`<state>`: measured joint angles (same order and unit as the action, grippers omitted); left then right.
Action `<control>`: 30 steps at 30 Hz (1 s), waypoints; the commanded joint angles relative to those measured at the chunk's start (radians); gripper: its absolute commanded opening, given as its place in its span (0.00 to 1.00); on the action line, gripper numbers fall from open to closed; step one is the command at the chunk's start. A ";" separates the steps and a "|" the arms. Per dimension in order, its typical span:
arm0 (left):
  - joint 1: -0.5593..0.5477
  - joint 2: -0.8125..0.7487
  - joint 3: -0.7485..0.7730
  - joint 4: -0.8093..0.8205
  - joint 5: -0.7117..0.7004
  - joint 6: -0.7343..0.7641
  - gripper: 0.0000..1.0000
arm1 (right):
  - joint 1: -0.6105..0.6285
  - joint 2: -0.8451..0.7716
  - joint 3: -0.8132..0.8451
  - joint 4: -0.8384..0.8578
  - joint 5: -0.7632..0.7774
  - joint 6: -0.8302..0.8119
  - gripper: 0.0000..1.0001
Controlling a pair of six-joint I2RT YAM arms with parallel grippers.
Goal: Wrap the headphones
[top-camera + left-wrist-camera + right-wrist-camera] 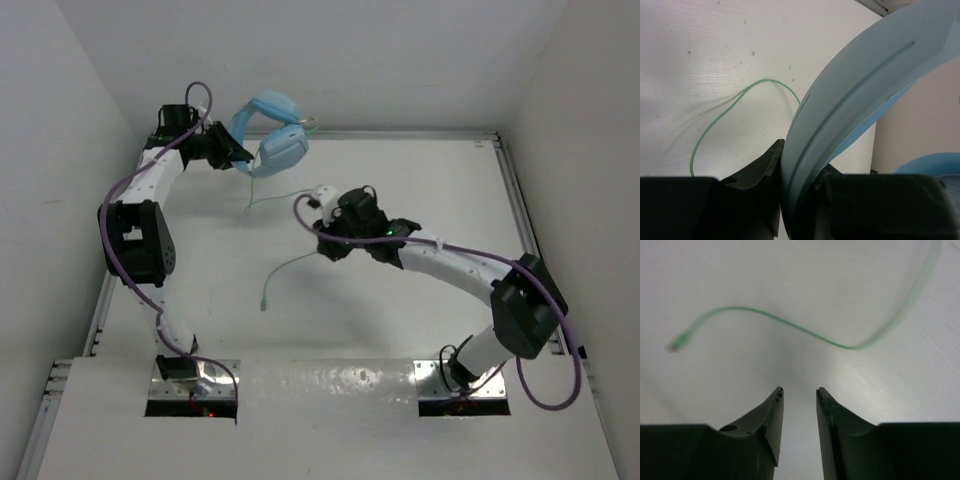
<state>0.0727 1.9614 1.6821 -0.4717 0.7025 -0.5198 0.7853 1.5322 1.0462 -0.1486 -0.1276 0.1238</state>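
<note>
The light blue headphones (270, 135) hang in the air at the back left. My left gripper (238, 155) is shut on their headband (840, 115), which runs up between the jaws in the left wrist view. The thin pale green cable (290, 262) trails from the headphones down onto the table and ends in a plug (264, 300). It also shows in the left wrist view (725, 112) and in the right wrist view (790, 325). My right gripper (322, 250) is open and empty, well above the table beside the cable; the cable lies ahead of its fingertips (776, 392), apart from them.
White walls enclose the white table (420, 190) on the left, back and right. Metal rails (510, 180) run along its edges. Thick purple arm cables (120, 215) loop along both arms.
</note>
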 commanded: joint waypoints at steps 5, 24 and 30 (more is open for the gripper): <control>0.006 -0.125 0.096 0.005 0.046 0.012 0.00 | -0.208 0.173 -0.007 0.219 0.181 0.063 0.64; 0.006 -0.177 0.074 0.005 0.069 0.026 0.00 | -0.281 0.760 0.596 -0.142 0.301 0.352 0.00; -0.043 -0.194 0.064 -0.139 0.010 0.261 0.00 | -0.405 0.755 0.772 -0.106 0.278 0.410 0.00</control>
<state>0.0628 1.8549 1.7336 -0.5598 0.7036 -0.3996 0.4686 2.3039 1.6783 -0.2337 0.1310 0.4908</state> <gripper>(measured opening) 0.160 0.009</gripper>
